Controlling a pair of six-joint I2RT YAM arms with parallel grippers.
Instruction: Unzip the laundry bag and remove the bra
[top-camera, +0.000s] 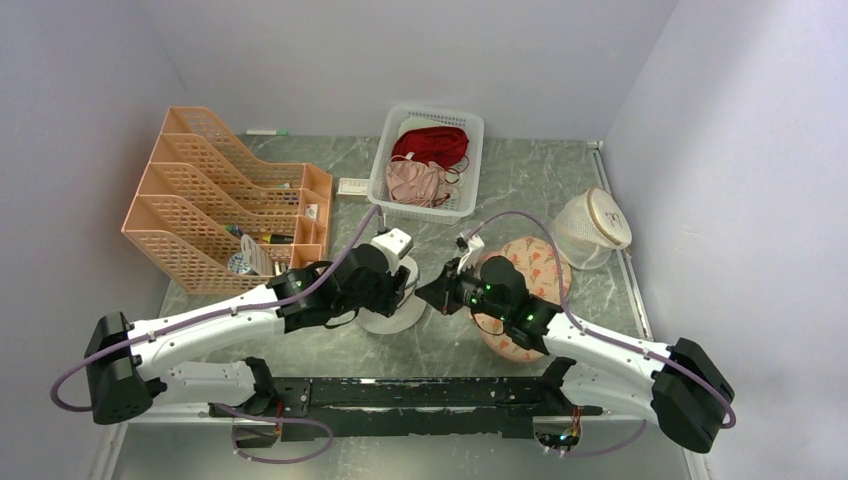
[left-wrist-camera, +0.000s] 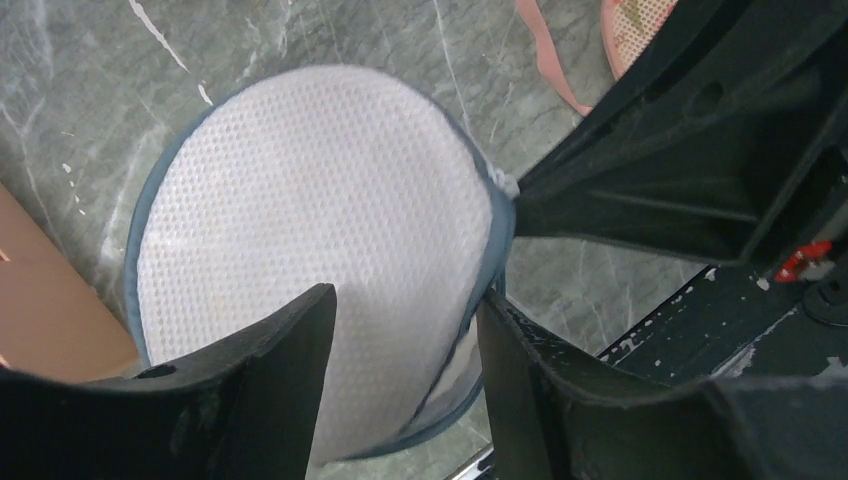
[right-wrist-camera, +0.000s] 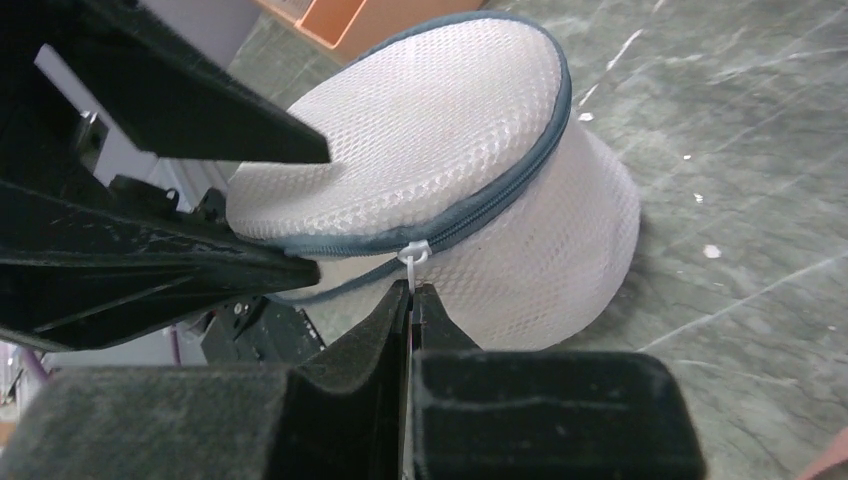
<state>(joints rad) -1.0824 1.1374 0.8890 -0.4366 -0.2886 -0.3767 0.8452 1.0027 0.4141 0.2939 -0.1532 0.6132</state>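
The zipper pull (right-wrist-camera: 414, 255) of the laundry bag (right-wrist-camera: 480, 130) is clamped in the right gripper (right-wrist-camera: 412, 295), its rim straddled by the parted left gripper (left-wrist-camera: 405, 297).

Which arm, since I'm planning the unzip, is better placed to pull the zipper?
Right. The right gripper is shut on the pull tab of the zipper on the laundry bag, ready to draw it along the rim. The left gripper stands open astride the bag's edge, likelier to steady it.
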